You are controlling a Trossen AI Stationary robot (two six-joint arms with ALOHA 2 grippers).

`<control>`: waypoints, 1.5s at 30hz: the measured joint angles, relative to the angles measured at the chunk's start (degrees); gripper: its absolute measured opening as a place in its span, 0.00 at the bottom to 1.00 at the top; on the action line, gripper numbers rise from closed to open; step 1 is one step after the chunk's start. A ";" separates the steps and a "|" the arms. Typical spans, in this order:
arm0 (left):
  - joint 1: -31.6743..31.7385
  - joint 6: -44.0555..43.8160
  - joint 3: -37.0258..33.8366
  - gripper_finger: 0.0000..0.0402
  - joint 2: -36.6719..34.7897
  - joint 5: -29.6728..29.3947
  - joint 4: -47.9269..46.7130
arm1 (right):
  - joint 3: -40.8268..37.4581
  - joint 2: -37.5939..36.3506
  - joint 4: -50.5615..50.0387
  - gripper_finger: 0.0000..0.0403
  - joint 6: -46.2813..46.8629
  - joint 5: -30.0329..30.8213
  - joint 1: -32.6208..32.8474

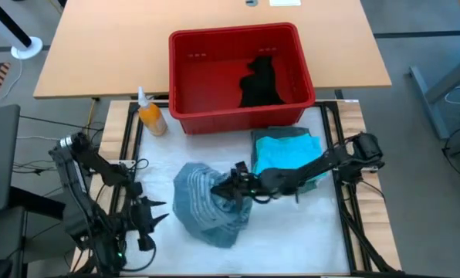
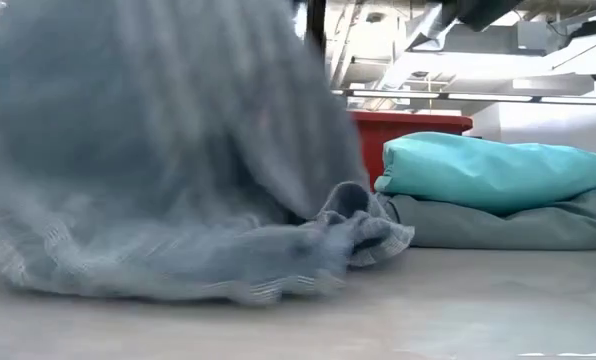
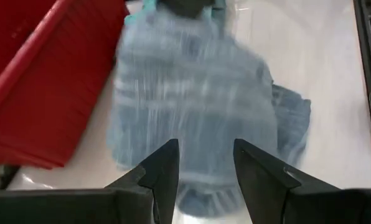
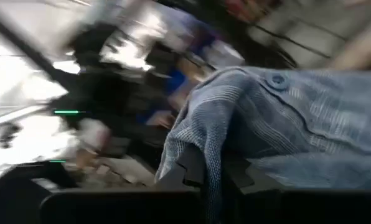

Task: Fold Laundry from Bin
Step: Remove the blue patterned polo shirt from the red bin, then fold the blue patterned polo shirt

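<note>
My right claw (image 1: 231, 188) pinches the soft, limp blue-grey striped button shirt (image 1: 207, 202) over the table, best gripped at its collar; left claw (image 3: 205, 168) waits half-parted.

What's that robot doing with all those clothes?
It is folding laundry from the red bin. The right gripper is shut on the blue-grey striped shirt and holds it bunched up above the table. The left gripper waits nearby, fingers apart, holding nothing. A turquoise garment already lies folded on top of a grey-green one beside the shirt. A black garment remains in the bin. An orange bottle stands next to the bin.
</note>
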 joint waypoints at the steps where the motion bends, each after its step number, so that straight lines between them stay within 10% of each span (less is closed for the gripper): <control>1: 0.04 -1.37 0.00 0.36 -0.08 0.05 -0.04 | 0.00 0.20 -2.67 0.09 2.78 -1.12 -0.07; 13: -2.78 -16.55 -13.70 0.36 -8.38 -6.80 12.93 | 0.02 1.75 -13.34 0.22 8.97 -9.08 2.70; 25: 1.94 -2.70 -26.74 0.36 -8.29 7.07 37.24 | 0.04 1.35 -25.68 0.37 14.06 -28.77 4.26; 45: 20.72 3.39 -42.23 0.61 -8.31 9.53 77.46 | 0.02 1.37 -32.92 0.33 18.23 -23.13 11.13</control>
